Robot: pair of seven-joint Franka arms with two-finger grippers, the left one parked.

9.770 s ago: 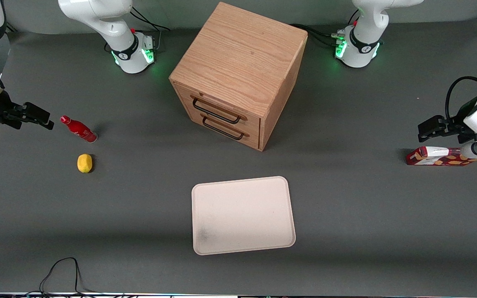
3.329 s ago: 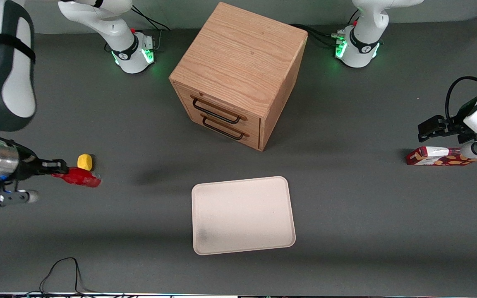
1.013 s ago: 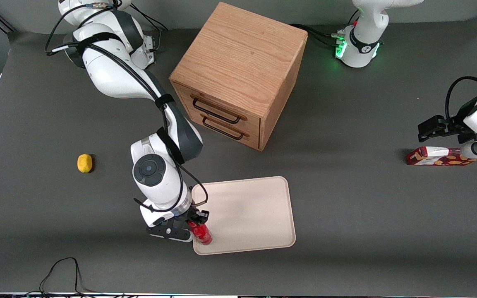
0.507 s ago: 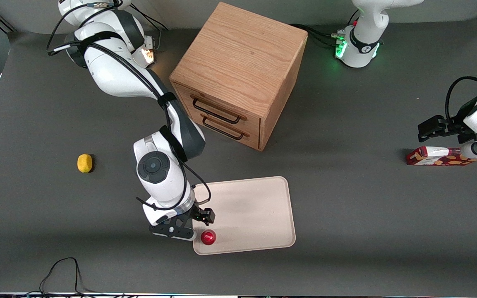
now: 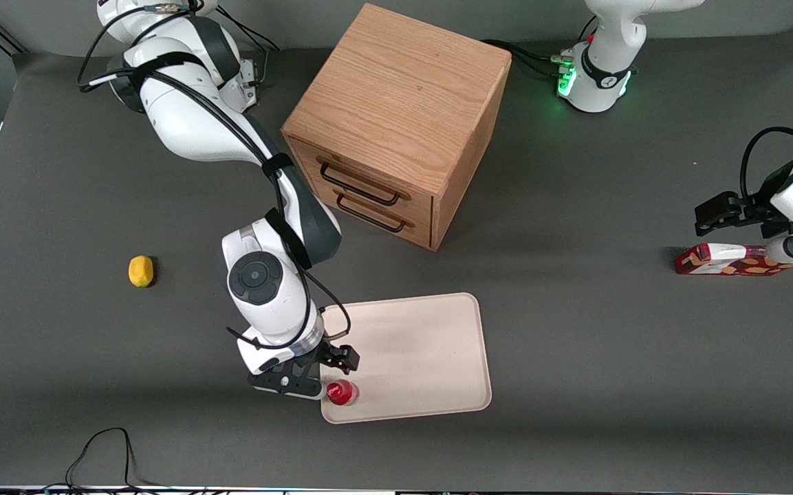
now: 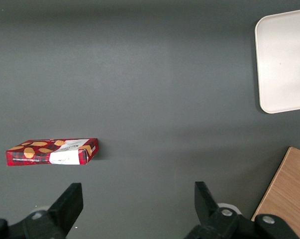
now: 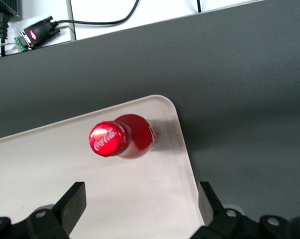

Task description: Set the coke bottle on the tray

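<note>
Right wrist view alone shows gripper (image 7: 140,211) spread, above upright coke bottle (image 7: 122,137).

R arm is stretched from its base at upper left of front frame down toward lower centre, elbow bent, wrist pointed downward. The gripper (image 5: 333,375) is seen at lower centre-left of that frame, raised, w/ nothing held. Fingers (image 7: 74,200) are spread wide apart; in wrist view both black fingertips are shown w/ a broad gap between them. No contact w/ anything is seen.
</note>
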